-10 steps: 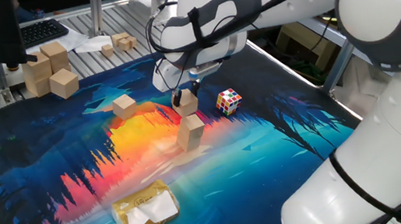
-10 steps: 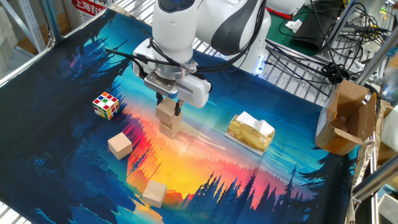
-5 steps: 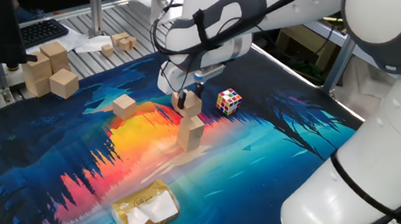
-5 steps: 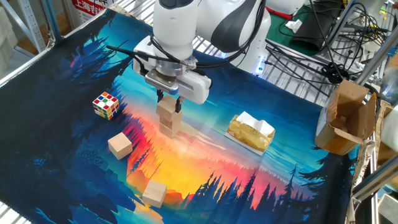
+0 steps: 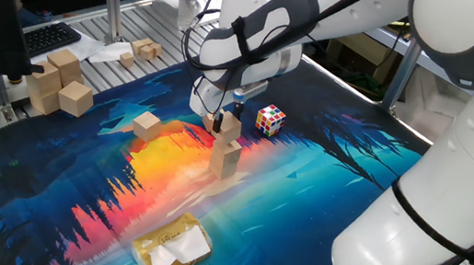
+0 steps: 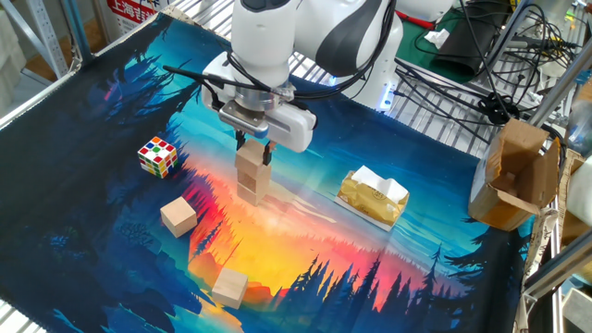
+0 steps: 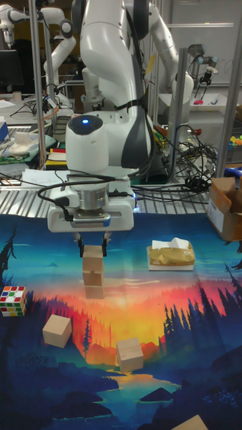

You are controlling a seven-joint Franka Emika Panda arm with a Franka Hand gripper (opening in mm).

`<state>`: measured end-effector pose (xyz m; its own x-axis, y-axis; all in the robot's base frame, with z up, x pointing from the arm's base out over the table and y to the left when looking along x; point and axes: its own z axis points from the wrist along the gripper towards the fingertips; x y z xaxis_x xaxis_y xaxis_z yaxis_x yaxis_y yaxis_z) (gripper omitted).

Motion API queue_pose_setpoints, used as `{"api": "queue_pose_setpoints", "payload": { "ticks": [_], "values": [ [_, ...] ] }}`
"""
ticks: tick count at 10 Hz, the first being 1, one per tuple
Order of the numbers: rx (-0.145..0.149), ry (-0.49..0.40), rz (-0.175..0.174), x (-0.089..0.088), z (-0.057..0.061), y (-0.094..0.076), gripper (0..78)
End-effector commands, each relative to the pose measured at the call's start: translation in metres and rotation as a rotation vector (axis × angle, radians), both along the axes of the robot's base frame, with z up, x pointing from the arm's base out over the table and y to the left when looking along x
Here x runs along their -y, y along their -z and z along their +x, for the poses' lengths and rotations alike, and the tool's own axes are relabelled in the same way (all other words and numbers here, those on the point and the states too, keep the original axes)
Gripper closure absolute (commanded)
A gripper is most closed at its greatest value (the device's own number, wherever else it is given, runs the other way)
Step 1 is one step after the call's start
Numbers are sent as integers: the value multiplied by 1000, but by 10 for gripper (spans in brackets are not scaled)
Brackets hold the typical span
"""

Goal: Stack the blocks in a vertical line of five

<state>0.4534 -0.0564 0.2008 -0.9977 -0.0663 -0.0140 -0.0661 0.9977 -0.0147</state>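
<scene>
A sunset-forest printed mat [image 6: 388,268] covers the table; metal shelving [image 6: 46,37], cables [image 6: 462,65] and a cardboard box [image 6: 518,176] surround it

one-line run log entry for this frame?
phase: stacking | gripper: closed, fingertips gripping top block | stack: three high | loose blocks: two on mat

Apart from the pile at the mat's edge, I count five small light-tan wooden cubes [image 7: 92,274]: three stacked under me, two loose [image 7: 57,330] at about 7 and 5 o'clock of the stack. One multicoloured puzzle cube [image 7: 13,300] at 9 o'clock, one crinkly golden packet [image 7: 171,256] at 2 o'clock.
</scene>
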Motion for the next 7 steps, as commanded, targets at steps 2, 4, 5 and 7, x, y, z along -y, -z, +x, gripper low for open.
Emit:
{"api": "queue_pose_setpoints", "payload": {
  "ticks": [2, 4, 5, 7],
  "values": [
    [2, 7, 4, -1, -1, -2, 764],
    [3, 15, 0, -1, 0, -2, 764],
    [4, 16, 0, -1, 0, -2, 764],
    [5, 14, 0, -1, 0, -2, 764]
  ]
}}
